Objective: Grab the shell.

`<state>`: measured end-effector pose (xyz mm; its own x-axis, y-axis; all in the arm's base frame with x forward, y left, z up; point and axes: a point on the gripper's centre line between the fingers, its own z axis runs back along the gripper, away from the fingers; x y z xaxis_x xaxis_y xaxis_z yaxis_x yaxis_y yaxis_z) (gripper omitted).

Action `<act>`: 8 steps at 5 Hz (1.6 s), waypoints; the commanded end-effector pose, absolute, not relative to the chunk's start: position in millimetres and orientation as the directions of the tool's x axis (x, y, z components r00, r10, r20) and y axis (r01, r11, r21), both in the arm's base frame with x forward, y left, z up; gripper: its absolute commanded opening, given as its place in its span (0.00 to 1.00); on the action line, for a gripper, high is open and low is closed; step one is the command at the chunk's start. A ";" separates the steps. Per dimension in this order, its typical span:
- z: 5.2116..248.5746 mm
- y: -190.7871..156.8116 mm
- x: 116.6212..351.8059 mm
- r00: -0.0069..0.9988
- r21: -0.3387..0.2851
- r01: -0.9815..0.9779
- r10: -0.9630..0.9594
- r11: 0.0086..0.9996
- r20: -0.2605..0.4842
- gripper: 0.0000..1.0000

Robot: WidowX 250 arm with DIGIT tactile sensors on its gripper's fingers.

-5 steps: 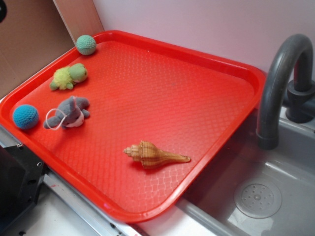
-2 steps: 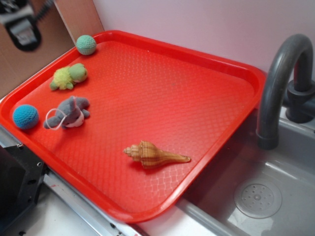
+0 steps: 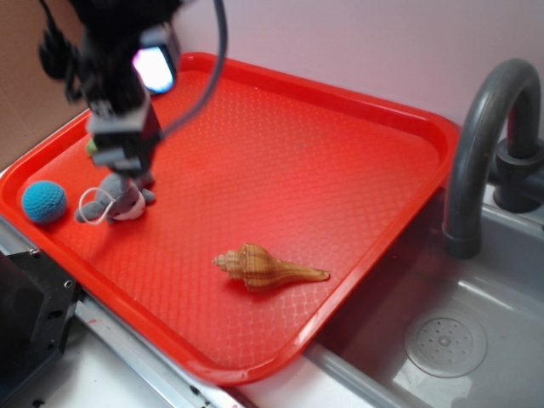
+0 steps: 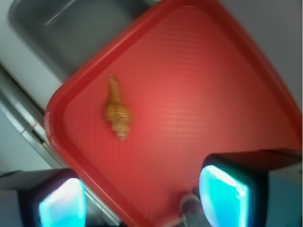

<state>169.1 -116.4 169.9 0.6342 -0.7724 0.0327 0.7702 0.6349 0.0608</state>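
Fingers (image 4: 142, 198) of mine stand spread apart, gripping nothing — in the wrist view each glowing pad (image 4: 222, 194) frames a lower corner. Shell (image 3: 268, 267) lies on its side near the front edge of the red tray (image 3: 340, 153), knobbly end to the left, point to the right, well apart from my fingers. Farther left, my blurred arm (image 3: 119, 102) hangs over the grey plush shark (image 3: 119, 200); a blue ball (image 3: 44, 201) sits beside it. Right of the tray — a grey faucet (image 3: 484, 144) and sink (image 3: 476, 340).
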 end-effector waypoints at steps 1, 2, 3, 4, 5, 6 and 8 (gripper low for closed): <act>121.0 -140.6 166.5 0.642 0.046 0.762 -0.763 0.646 0.070 1.00; 92.4 -147.1 168.8 0.657 0.052 0.753 -0.753 0.656 -0.004 1.00; 60.0 -154.2 173.5 0.651 0.081 0.758 -0.757 0.647 -0.056 1.00; 47.1 -159.9 173.9 0.622 0.045 0.783 -0.781 0.620 -0.065 1.00; 28.5 -163.1 175.7 0.607 0.011 0.793 -0.788 0.609 -0.107 1.00; 21.2 -162.5 169.7 0.606 0.028 0.794 -0.787 0.607 -0.113 0.00; 28.1 -157.7 172.1 0.650 0.080 0.760 -0.753 0.645 -0.101 0.00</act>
